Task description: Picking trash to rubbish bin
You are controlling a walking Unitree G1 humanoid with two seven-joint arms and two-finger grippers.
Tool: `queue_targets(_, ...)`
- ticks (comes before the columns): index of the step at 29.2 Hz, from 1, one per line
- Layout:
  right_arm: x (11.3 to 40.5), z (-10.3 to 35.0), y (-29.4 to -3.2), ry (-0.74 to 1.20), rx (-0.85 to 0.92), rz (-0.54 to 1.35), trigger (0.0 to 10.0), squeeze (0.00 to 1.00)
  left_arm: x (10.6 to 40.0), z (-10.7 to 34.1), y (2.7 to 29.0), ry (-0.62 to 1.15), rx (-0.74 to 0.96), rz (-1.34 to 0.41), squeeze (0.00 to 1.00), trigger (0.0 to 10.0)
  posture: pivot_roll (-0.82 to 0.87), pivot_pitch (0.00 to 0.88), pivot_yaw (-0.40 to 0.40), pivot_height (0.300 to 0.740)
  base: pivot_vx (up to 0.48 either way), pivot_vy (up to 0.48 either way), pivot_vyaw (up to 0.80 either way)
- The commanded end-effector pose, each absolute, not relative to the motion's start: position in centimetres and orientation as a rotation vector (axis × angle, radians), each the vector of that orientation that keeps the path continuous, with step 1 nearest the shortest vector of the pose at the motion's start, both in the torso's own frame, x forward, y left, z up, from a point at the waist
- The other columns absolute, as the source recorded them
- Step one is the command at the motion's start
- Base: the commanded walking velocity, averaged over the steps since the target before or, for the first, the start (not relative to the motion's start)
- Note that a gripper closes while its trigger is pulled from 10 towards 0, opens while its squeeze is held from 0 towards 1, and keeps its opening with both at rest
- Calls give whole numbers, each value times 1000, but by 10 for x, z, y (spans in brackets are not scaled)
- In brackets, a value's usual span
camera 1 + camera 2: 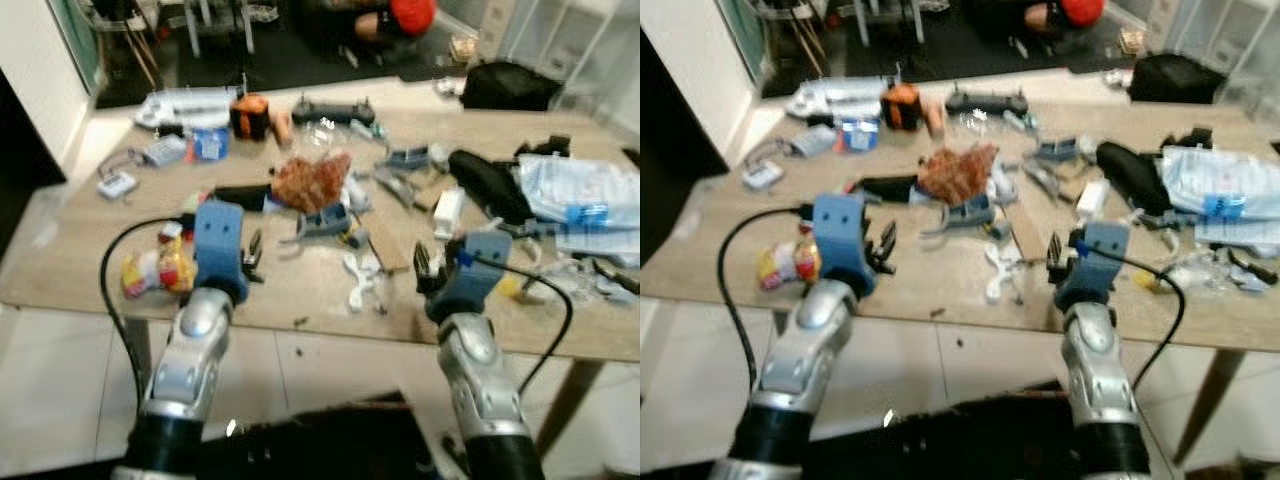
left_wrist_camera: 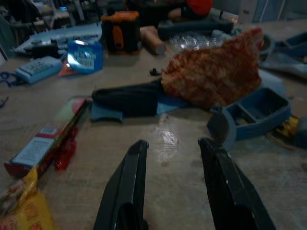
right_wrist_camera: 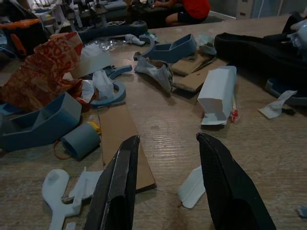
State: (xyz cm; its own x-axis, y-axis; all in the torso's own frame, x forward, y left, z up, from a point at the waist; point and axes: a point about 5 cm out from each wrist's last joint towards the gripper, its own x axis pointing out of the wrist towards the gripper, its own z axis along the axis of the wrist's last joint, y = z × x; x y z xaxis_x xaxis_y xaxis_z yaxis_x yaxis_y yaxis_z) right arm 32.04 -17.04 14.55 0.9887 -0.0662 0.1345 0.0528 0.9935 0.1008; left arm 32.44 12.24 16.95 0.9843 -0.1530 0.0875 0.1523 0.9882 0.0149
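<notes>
Right end effector (image 3: 165,187): released, fingers apart, empty, poised low over the near desk edge, probably lining up on scraps ahead.
Left end effector (image 2: 175,187): likewise released and empty, hovering over bare wood; it seems ready to reach.
Card (image 3: 125,139): flat brown strip just ahead of the right fingers, white scraps (image 3: 194,187) beside it.
Carton (image 3: 218,93): white, crushed, lying on its side farther off.
Wrapper (image 2: 216,72): crumpled red-orange, beyond the left fingers, resting against a blue tray (image 2: 256,115).
Snack bag (image 1: 160,268): yellow, at the desk's left edge.
Desk (image 1: 300,290): pale wood, littered throughout.
Bin: I cannot tell where it stands.
</notes>
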Motion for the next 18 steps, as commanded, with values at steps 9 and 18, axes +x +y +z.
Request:
queue_targets(9,320,142,-167,-108,81,-44,10000,0,323,164,126,-46,29,-158,0,10000,22,98,19,740,0,0,0)
queue_targets(18,321,126,-156,56,24,64,10000,0,324,161,130,-15,80,-161,0,10000,37,100,35,740,0,0,0)
